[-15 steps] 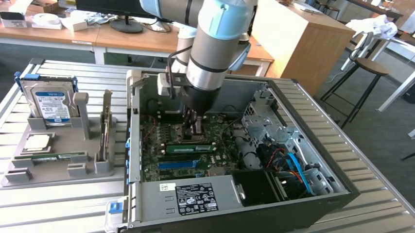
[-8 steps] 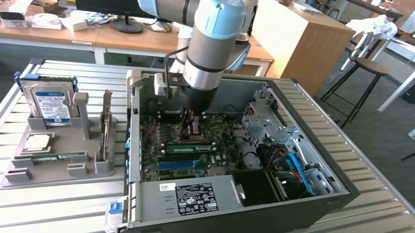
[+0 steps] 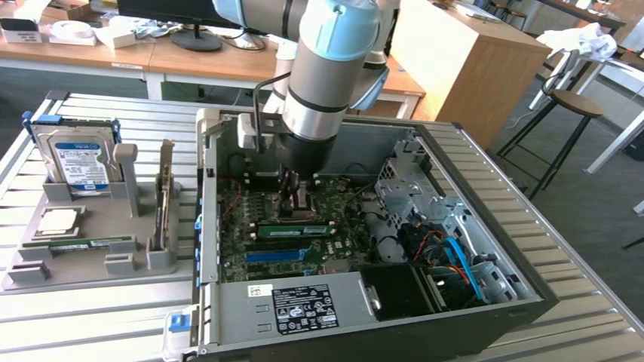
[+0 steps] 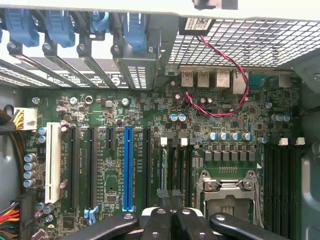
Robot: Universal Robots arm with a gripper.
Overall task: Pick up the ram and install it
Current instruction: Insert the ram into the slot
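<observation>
Ram point(image 3: 292, 228): standing on edge in a slot on the motherboard point(image 4: 200, 125), inside the open case point(image 3: 533, 279); between the blue slot point(image 4: 128, 165) and the CPU socket point(image 4: 227, 195). Seen edge-on from the wrist point(image 4: 162, 167) as a thin green line running up to a white clip.
Seating: cannot tell whether pushed fully home or only resting in the slot.
Gripper point(image 3: 300, 200): down inside the case, over the socket side of the ram. In the wrist view point(image 4: 169, 200), close above one end of the ram slots.
Jaws: pressed together, nothing visibly pinched between them.
Contact: tips very near the ram's top edge; touching or just clear, cannot tell.
Weight: judged very light, no load to speak of for the arm.
Stiffness: thin rigid board; likely to bend or crack if pushed off-axis or at one end only.
Fragility: small chips and the contact edge easily harmed; best kept off both.
Surface: flat smooth faces, probably slippery under hard pads; the label area offers little more grip.
Hold: judged best across the two flat faces near mid-length, along the top edge, keeping the board upright and in line with the slot.
Risk: tilt in the slot, or a clip left unlatched.
Elsewhere: tray point(image 3: 90, 264) with a hard drive point(image 3: 81, 158) beside the case on the exterior view's left, well apart from the gripper.
</observation>
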